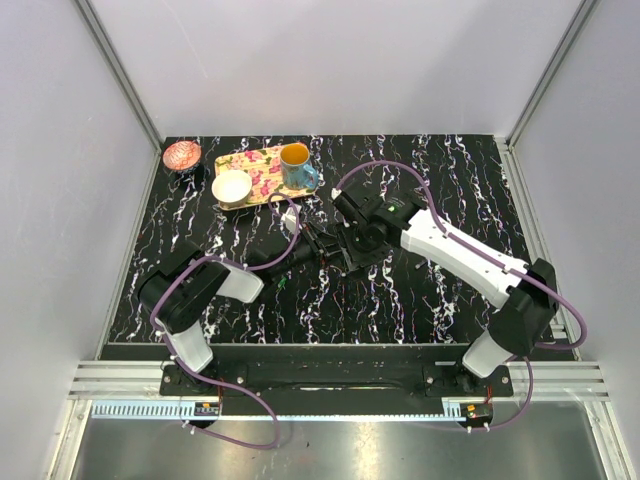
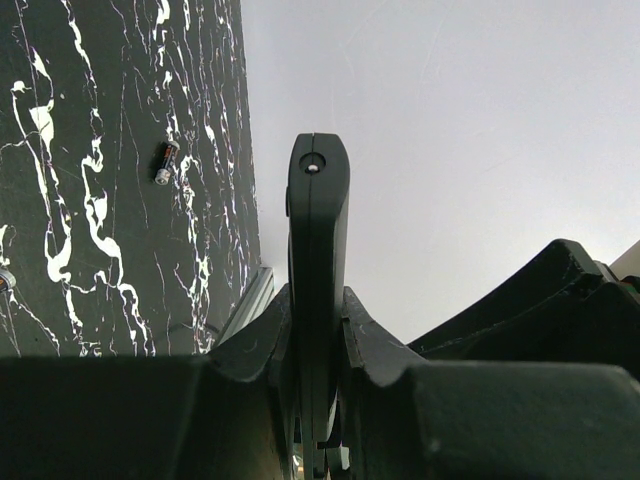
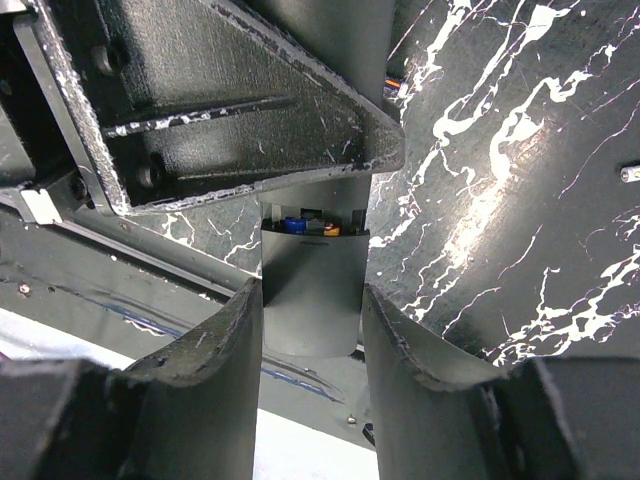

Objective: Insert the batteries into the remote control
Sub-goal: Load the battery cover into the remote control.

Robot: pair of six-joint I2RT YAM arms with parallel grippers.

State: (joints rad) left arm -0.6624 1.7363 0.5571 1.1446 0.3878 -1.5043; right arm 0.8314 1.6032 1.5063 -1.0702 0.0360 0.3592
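Table (image 1: 420,300): black marble-patterned top with white veins, walled by pale panels.
Left gripper (image 1: 312,240): reaches toward the table centre, meeting the right one there. In the left wrist view its fingers (image 2: 318,230) stand apart, so it is not fully closed; the remote's dark end shows between them.
Right gripper (image 1: 345,250): comes in from 4 o'clock to the centre. In the right wrist view its two fingers (image 3: 215,340) stand either side of the remote, their inner faces against its long edges, so it grips the remote.
Remote (image 3: 312,290): a flat dark slab held between the right fingers at the table centre, mostly hidden in the top view by both wrists. Its far end runs between the left gripper's fingers.
Batteries in the remote (image 3: 308,226): blue and orange ends sit side by side in the recess at the slab's far end, partly covered from above.
Loose battery (image 2: 166,161): a dark cell with a red band and a silver end, lying on the table apart from the left gripper.
Tray (image 1: 258,158): floral yellow, at 11 o'clock near the back wall.
Mug (image 1: 296,166): blue, yellow inside, on the tray's right end.
White bowl (image 1: 231,186): on the tray's left end.
Pink bowl (image 1: 182,155): on the table just left of the tray, in the back left corner.
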